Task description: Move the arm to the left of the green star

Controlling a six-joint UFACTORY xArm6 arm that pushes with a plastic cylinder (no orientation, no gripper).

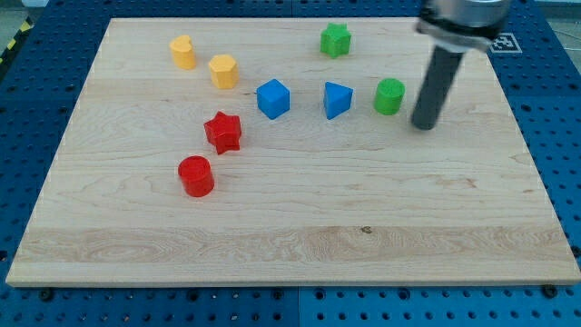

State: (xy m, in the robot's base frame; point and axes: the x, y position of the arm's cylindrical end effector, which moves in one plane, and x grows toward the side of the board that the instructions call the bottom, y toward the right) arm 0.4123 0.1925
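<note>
Tabletop (300, 254) of pale wood filled the view, its bottom edge nearest us. No hand on this arm, just a dark rod; my tip (423, 125) sat near the right edge, just right of the green cylinder (389, 96). Up by the top edge stood the green star (335, 40), well apart from my tip, up and leftward.

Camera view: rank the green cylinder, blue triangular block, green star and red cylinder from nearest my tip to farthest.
From my tip:
1. green cylinder, just to its left.
2. blue triangular block, further left.
3. green star, up-left near the view's top.
4. red cylinder, far left, lower.
</note>
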